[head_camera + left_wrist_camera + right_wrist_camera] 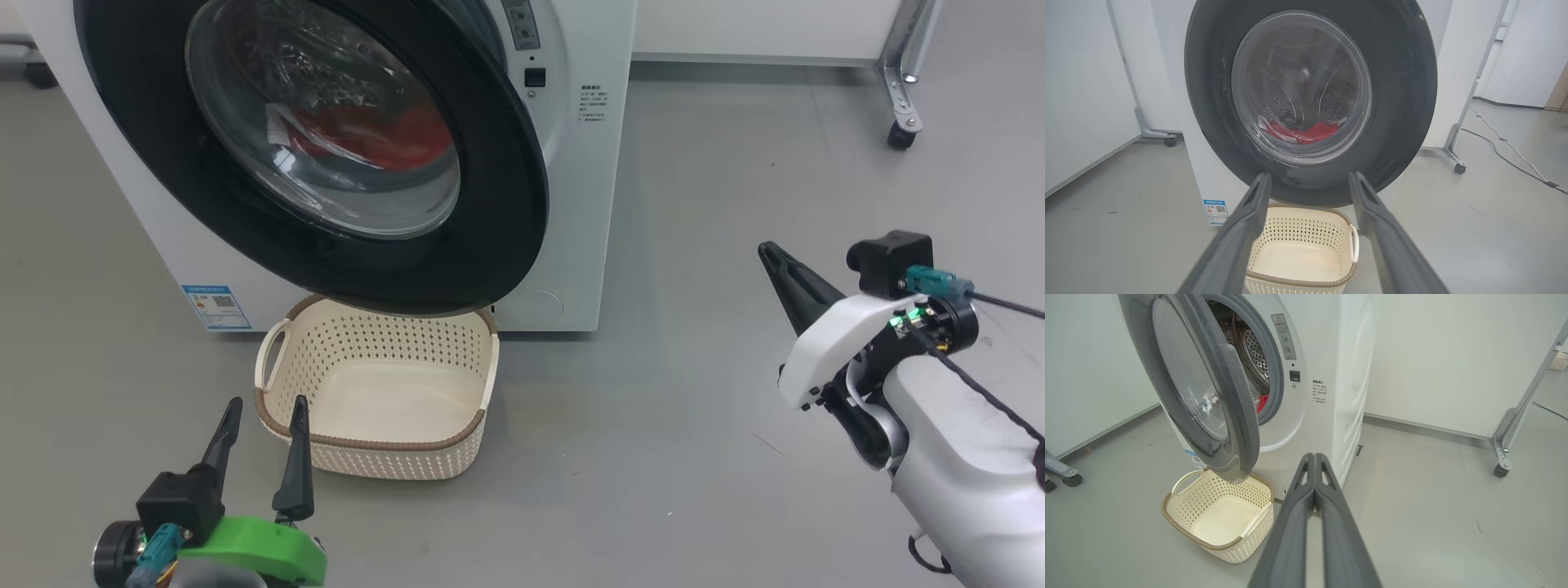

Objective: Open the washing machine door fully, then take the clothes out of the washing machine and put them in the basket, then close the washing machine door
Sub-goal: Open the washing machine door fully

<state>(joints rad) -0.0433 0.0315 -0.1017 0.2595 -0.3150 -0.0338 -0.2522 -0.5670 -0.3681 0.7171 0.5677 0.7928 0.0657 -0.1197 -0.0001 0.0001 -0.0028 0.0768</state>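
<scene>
Left hand [269,402] hovers low with its two dark fingers spread apart and nothing between them, just beside the small cream perforated plastic basket [371,443] with a brown woven-look rim, which stands on the grey floor [694,425] at the foot of the big white front-loading washing machine [588,163]; right hand [771,257] hangs well off to the right, fingers pressed together and empty; the large round door [498,188], a glossy black rim around a bulging clear glass bowl, stands only part-way open, its lower edge overhanging the basket; the bright red fabric clothes [375,135] lie inside the drum, seen through the glass; so the first step looks unfinished. Risks, as I judge them: a hand pushing on the slick curved rim could skid off and leave the door half open; a reach into the drum before the door is wide could catch a forearm on the rim; with the door over the basket, a released garment could land on the door or the floor; a low sweep by the left hand could nudge the light basket out of place.
</scene>
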